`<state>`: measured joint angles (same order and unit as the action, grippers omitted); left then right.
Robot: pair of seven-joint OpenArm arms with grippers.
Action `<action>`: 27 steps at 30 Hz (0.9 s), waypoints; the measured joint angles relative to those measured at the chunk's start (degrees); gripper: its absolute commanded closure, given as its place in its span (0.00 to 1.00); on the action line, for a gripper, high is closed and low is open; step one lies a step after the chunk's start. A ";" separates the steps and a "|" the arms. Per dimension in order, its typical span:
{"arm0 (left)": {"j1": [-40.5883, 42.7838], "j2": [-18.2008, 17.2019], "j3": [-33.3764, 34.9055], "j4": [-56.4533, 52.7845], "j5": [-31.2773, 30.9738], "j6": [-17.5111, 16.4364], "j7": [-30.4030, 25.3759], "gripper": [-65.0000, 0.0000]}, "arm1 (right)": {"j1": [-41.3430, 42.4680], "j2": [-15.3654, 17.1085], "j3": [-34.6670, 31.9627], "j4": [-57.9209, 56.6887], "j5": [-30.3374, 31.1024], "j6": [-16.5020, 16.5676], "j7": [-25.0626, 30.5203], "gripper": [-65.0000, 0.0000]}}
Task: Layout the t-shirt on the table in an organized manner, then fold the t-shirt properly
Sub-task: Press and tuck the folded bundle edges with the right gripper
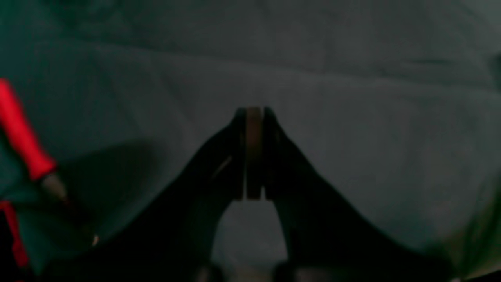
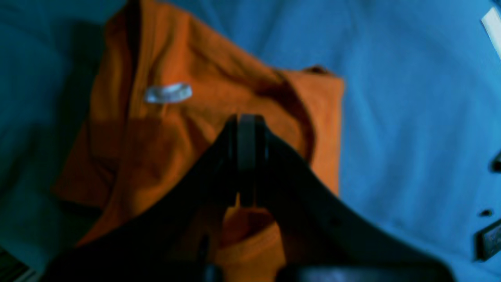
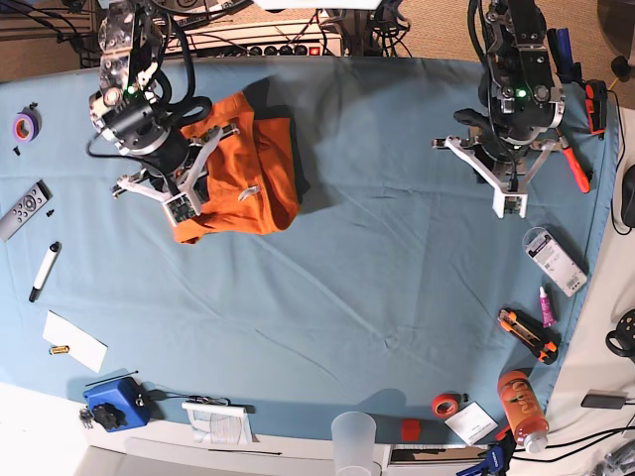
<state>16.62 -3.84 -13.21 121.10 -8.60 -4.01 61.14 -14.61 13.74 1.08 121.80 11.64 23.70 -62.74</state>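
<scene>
The bright orange t-shirt [image 3: 248, 174] lies crumpled in a heap at the far left of the table [image 3: 377, 278], which is covered in wrinkled blue cloth. In the right wrist view the t-shirt [image 2: 188, 117] fills the middle, its white neck label [image 2: 168, 93] facing up. My right gripper [image 2: 246, 117] hovers shut over the heap with nothing between its pads; in the base view it [image 3: 184, 206] is at the shirt's left edge. My left gripper [image 1: 253, 111] is shut and empty above bare cloth, far right of the shirt [image 3: 511, 206].
A red-handled screwdriver lies just right of the left arm, also in the left wrist view [image 1: 21, 133]. A remote [image 3: 22, 210], a marker [image 3: 44, 270] and a tape roll [image 3: 25, 125] line the left edge. A cutter [image 3: 526, 332], an orange bottle [image 3: 521, 402] and a cup [image 3: 354, 441] sit near the front.
</scene>
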 measured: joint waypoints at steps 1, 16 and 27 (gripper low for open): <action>-0.02 -0.02 0.00 0.00 -0.70 -1.62 -0.83 1.00 | -0.02 0.02 0.00 -1.79 -0.48 0.09 1.44 1.00; -0.17 0.00 0.02 0.00 -2.43 -3.54 -2.58 1.00 | 6.60 0.35 0.46 -23.41 6.69 4.37 7.26 1.00; -0.17 0.02 0.00 0.00 -2.43 -3.54 -2.56 1.00 | 6.32 -0.13 1.55 -4.31 7.87 4.79 -2.16 1.00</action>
<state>16.45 -3.81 -13.21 121.10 -11.03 -7.55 58.59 -8.29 13.61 2.63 117.49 19.51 28.49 -64.90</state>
